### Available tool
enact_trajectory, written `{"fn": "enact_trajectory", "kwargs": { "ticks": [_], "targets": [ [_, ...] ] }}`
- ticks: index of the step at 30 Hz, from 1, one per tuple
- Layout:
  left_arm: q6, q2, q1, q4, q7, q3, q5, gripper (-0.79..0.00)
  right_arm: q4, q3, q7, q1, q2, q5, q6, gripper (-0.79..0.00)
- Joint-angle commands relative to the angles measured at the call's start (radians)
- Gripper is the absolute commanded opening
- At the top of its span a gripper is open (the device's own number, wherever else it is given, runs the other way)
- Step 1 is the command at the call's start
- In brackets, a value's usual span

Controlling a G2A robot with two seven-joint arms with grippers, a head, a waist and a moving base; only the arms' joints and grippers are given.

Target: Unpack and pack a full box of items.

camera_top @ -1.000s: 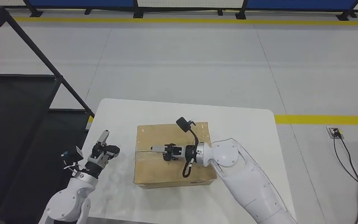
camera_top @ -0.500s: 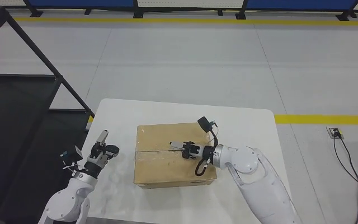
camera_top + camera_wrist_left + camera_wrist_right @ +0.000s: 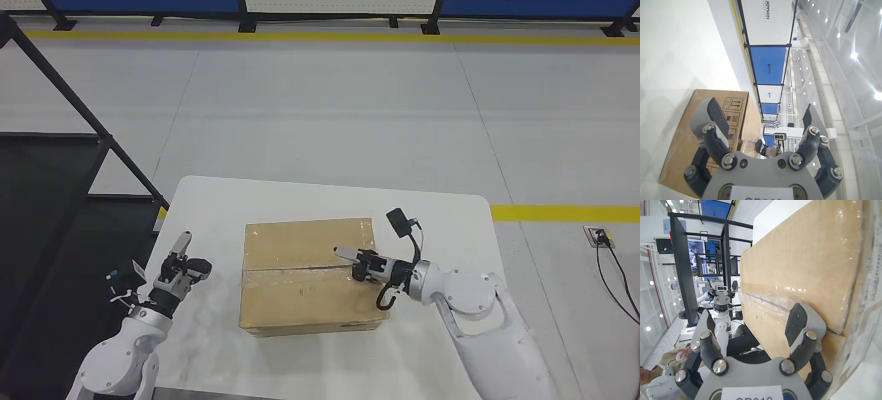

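Observation:
A closed brown cardboard box stands in the middle of the white table, its top seam covered with clear tape. My right gripper is open, low over the right end of that seam. In the right wrist view one finger pad lies against the box top beside the taped seam, the other finger hanging clear of the cardboard. My left gripper stands open near the table's left edge, pointing upward, apart from the box, with nothing between its fingers.
A black metal frame and a dark panel stand just off the table's left side. Bare table surface surrounds the box. A yellow floor line runs to the right.
My right gripper has slid along the taped seam from the middle of the box top toward its right end, the arm drawing back. The left arm has stayed still.

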Motion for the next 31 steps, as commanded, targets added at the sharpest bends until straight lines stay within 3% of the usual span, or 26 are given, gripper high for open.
{"fn": "enact_trajectory", "kwargs": {
  "ticks": [1,14,22,31],
  "targets": [
    [0.0,0.0,0.0,-0.001,0.0,-0.001,0.001,0.0,-0.011,0.018,0.002,-0.012,0.005,0.002,0.001,0.0],
    [0.002,0.0,-0.002,-0.012,0.018,-0.02,-0.001,0.0,-0.152,0.193,-0.023,-0.171,0.046,0.043,-0.056,0.0],
    [-0.003,-0.003,-0.004,-0.032,0.065,-0.039,-0.013,0.0,-0.209,0.347,-0.056,-0.294,0.069,0.097,-0.186,0.0],
    [-0.003,-0.003,-0.004,-0.035,0.071,-0.042,-0.012,-0.001,-0.209,0.347,-0.056,-0.294,0.069,0.097,-0.186,0.0]
  ]
}}
